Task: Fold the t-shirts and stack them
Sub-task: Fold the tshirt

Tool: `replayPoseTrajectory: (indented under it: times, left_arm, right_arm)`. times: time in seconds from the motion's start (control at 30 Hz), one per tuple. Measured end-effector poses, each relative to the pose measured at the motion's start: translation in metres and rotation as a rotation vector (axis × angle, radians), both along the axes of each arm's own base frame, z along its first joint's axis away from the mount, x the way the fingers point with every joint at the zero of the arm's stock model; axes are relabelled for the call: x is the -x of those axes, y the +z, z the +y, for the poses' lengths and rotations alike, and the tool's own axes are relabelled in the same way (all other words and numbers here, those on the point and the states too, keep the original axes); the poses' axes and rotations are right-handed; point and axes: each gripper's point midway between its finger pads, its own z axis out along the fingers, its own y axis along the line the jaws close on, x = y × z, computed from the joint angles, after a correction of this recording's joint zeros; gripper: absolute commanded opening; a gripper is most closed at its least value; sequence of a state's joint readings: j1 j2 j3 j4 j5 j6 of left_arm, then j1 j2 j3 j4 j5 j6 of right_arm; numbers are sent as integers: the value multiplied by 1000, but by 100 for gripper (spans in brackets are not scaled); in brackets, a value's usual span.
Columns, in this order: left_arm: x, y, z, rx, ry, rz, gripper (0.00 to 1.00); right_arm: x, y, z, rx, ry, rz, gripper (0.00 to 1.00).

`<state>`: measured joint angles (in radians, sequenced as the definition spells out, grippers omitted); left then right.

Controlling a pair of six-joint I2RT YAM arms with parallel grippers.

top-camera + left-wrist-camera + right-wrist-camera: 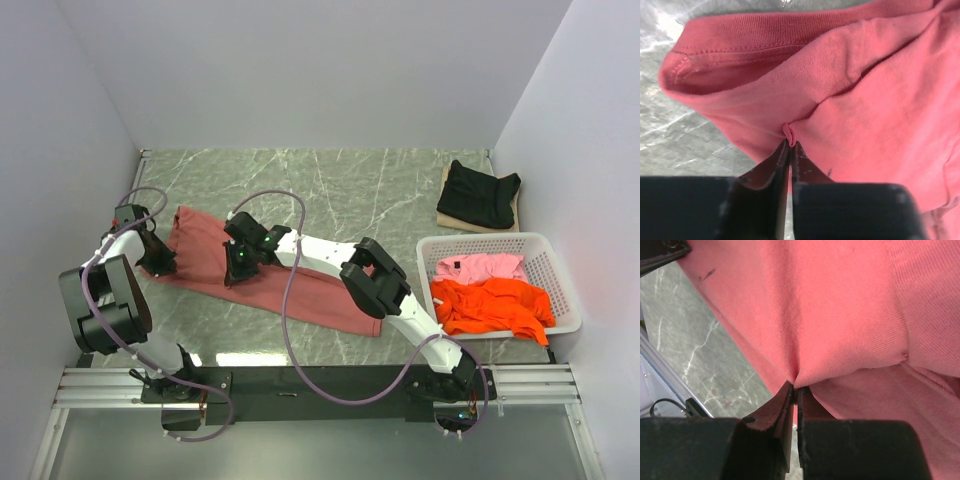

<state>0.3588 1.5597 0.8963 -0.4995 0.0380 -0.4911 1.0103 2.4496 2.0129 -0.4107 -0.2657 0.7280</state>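
top: red shirt (200, 250) lies on the table (350, 190); black shirt (480, 192) back right; orange shirt (495, 305) and pink shirt (480, 266) in the basket (560, 270).
left wrist: left gripper (790, 145) is closed, pinching red cloth.
right wrist: right gripper (795, 386) is closed, pinching it too.

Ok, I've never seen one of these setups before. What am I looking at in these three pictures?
Two robot arms are bolted at the near edge of a marbled green table. The wide picture comes from a fixed camera above and behind them. The two close-ups come from a camera on each wrist, looking along that arm's own fingers.

A brick-red t-shirt lies spread on the table. The left gripper and the right gripper are each shut on a pinch of its cloth.

On the right, a white basket holds a pink t-shirt and an orange t-shirt. Behind it, a black t-shirt lies on a folded tan t-shirt.
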Motion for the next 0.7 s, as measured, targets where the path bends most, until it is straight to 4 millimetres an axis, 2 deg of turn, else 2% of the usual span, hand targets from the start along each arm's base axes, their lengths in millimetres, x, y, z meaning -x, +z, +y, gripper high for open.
replayPoseTrajectory:
  times: [0.13,0.47,0.63,0.67,0.7]
  left_arm:
    - [1,-1,-1,7,-9,16,0]
    - [-14,33,-4,79,-50,10,1]
    - [-8,32,-11,143,-78,56,15]
    - [-5,31,-11,149,-79,69,23]
    - [-3,30,-12,152,-82,82,27]
  right_arm:
    - [2,4,0,1,8,10,0]
    - [1,4,-6,21,11,17,0]
    - [2,6,-10,31,16,21,3]
    - [2,5,-12,37,15,23,9]
    - [2,4,-13,42,16,25,13]
